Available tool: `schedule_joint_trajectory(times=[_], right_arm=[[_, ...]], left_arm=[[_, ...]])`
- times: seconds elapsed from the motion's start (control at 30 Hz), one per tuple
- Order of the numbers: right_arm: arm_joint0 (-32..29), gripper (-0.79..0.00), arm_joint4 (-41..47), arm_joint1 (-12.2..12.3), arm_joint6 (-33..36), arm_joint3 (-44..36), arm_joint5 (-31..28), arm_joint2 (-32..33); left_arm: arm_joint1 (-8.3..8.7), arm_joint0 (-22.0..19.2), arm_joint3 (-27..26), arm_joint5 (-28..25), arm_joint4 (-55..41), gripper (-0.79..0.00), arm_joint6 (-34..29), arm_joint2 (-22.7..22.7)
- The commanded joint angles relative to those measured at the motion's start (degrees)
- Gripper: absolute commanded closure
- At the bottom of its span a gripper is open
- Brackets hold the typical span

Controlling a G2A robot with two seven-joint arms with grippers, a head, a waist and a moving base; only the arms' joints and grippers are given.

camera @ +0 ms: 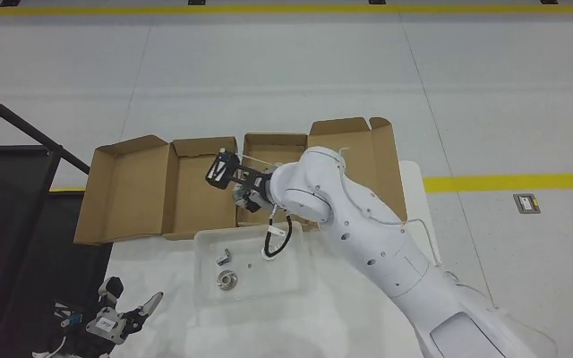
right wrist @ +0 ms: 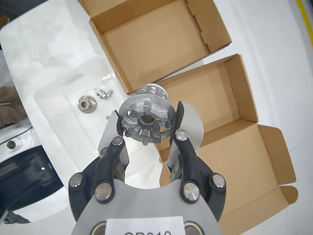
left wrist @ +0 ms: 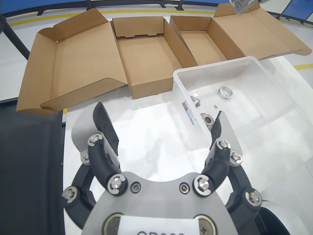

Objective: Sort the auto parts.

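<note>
Two boxes side by side at far table [left wrist: 146, 128] edge: left box [left wrist: 144, 57], right box [left wrist: 203, 42]. Bin [left wrist: 276, 74] just before them, with ring [left wrist: 225, 91], flange [right wrist: 86, 103], bracket [right wrist: 102, 93]. Right gripper [right wrist: 149, 118] clamped on gear [right wrist: 144, 113], above boxes. Left gripper [left wrist: 160, 112] spread wide, near-left corner.

Bright, even light falls from overhead. The white table [left wrist: 151, 133] just in front of the clear tub [left wrist: 212, 64] carries a soft, patchy sheen, and the tub's floor glints around the metal ring [left wrist: 225, 91]. Behind the tub, the cardboard boxes [left wrist: 146, 57] hold faint shadows along their inner walls (soft-edged, all of them). The metal gear [right wrist: 146, 121], high behind the tub, catches pale highlights. Beyond the boxes, the yellow floor line [left wrist: 49, 17] bows into a curve.
</note>
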Motion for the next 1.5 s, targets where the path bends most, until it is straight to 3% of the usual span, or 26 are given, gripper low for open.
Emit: schedule_joint_trajectory(times=[0.0, 0.07, 0.27, 1.13, 1.17, 1.2, 1.23, 1.47], right_arm=[[5.65, 0.000, 2.83, -2.16, -1.53, 10.59, 5.45, -1.39], [9.02, 0.000, 4.95, -3.81, -2.51, 18.08, 6.88, -2.30], [14.89, 0.000, 12.45, -9.48, -5.21, 37.55, 3.17, -4.86], [14.91, 0.000, 12.74, -9.76, -5.25, 38.22, 2.88, -4.98], [14.91, -0.302, 12.74, -9.76, -5.25, 38.22, 2.88, -4.98], [14.91, -0.671, 12.74, -9.76, -5.25, 38.22, 2.88, -4.98], [14.91, 0.000, 12.74, -9.76, -5.25, 38.22, 2.88, -4.98], [13.53, 0.000, 15.17, -9.66, -2.61, 40.79, 7.22, -3.46]], left_arm=[[0.00, 0.00, 0.00, 0.00, 0.00, -0.785, 0.00, 0.00], [0.00, 0.00, 0.00, 0.00, 0.00, -0.785, 0.00, 0.00], [0.00, 0.00, 0.00, 0.00, 0.00, -0.785, 0.00, 0.00], [0.00, 0.00, 0.00, 0.00, 0.00, -0.785, 0.00, 0.00], [0.00, 0.00, 0.00, 0.00, 0.00, -0.785, 0.00, 0.00], [0.00, 0.00, 0.00, 0.00, 0.00, -0.785, 0.00, 0.00], [0.00, 0.00, 0.00, 0.00, 0.00, -0.785, 0.00, 0.00], [0.00, 0.00, 0.00, 0.00, 0.00, -0.785, 0.00, 0.00]])
